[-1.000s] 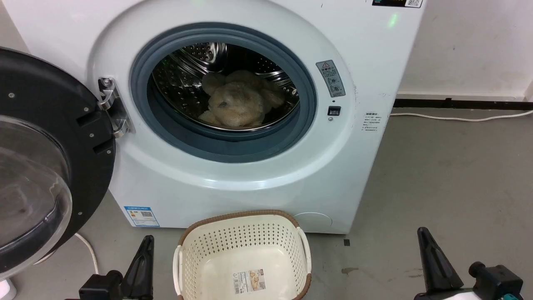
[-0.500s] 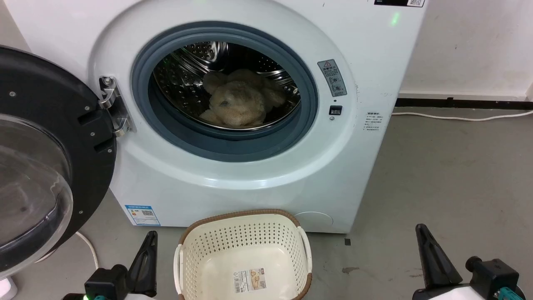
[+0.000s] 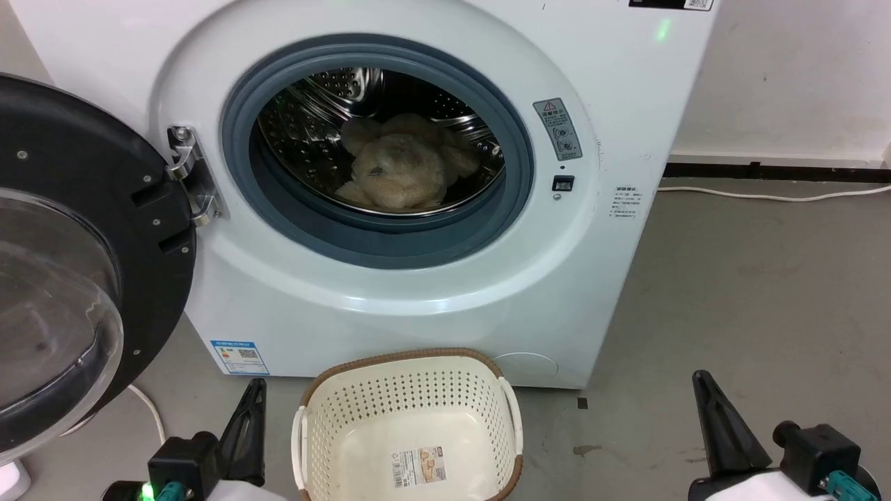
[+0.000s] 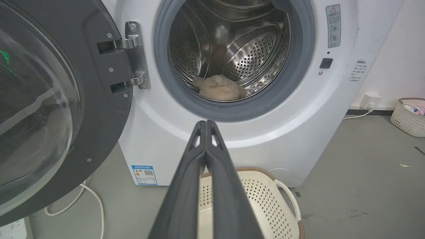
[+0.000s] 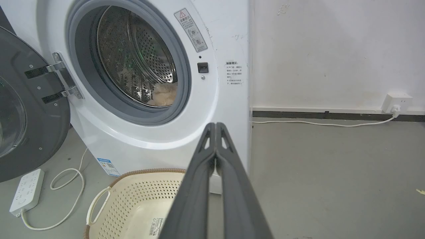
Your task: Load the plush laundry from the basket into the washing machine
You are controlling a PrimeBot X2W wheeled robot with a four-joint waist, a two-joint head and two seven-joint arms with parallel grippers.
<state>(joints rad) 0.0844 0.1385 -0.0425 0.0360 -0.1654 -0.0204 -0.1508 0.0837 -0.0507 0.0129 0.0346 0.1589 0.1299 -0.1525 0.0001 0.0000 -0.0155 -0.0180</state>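
Observation:
The cream-beige plush toy (image 3: 404, 170) lies on the bottom of the steel drum inside the white washing machine (image 3: 390, 292); the toy (image 4: 219, 88) also shows from the left wrist, and a bit of it (image 5: 164, 94) from the right wrist. The round door (image 3: 83, 257) hangs open at the left. On the floor in front stands the perforated basket (image 3: 407, 396) with nothing in it but its label sticker. My left gripper (image 3: 254, 390) is shut at the basket's left, holding nothing. My right gripper (image 3: 699, 383) is shut well off to the basket's right, holding nothing.
A white cable (image 3: 150, 417) runs over the floor under the open door, and a power strip (image 5: 26, 191) lies there too. Another cable (image 3: 773, 196) follows the wall to a socket (image 5: 396, 99). A second small basket (image 4: 408, 116) stands far right by the wall.
Both grippers have crept slightly up in the head view, and the picture has shifted a little; the toy, basket and door stay as they were.

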